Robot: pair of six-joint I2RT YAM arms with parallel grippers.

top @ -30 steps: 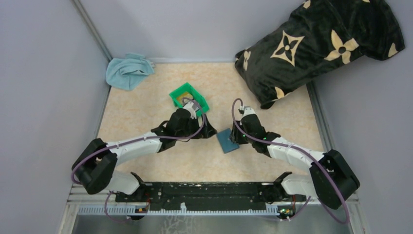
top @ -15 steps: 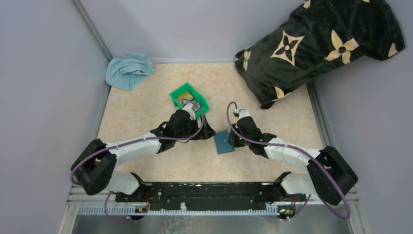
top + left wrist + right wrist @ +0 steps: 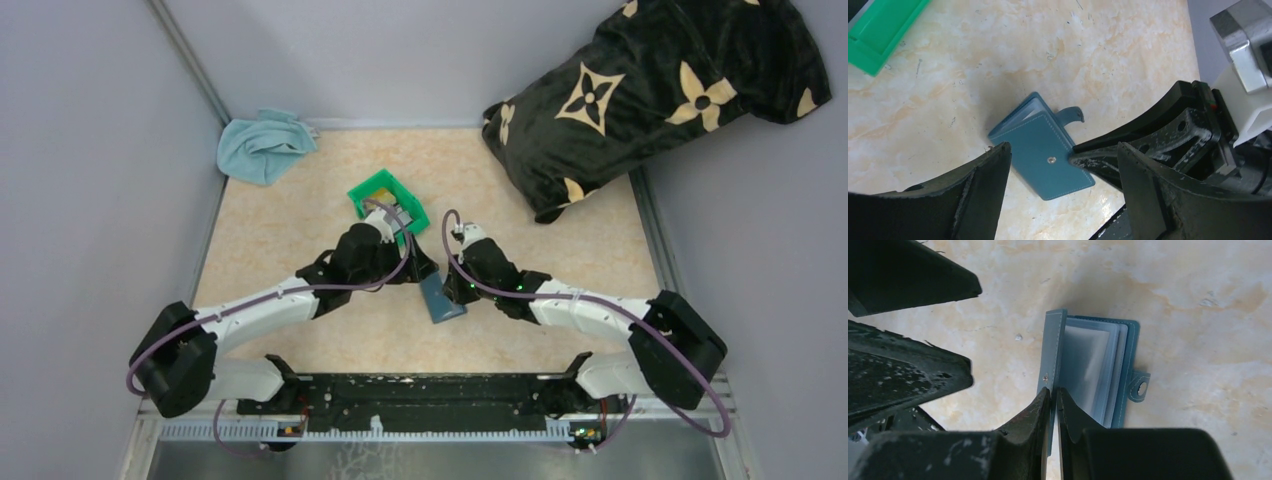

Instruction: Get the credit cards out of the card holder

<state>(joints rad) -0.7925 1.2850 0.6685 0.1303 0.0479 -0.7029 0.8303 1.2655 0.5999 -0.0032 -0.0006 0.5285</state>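
Card holder [image 3: 441,297] surroundings: one tan table [image 3: 290,225], one black patterned pillow [image 3: 650,90] far right, one blue cloth [image 3: 262,145] far left, one green bin [image 3: 372,192]. Two grippers: left gripper [image 3: 1064,150] spread above card holder; right gripper [image 3: 1053,397] pinching its lifted cover. One card holder, table centre.

White links [image 3: 262,304], black joints [image 3: 372,258], purple cables [image 3: 444,238], scuffed black pincer fingers [image 3: 1148,190]

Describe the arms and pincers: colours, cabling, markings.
Both the left arm and right arm have white link shells with black joint housings and bases. A purple cable loops along each. The left pincer and right pincer have matte black, curved fingers, scuffed and speckled.
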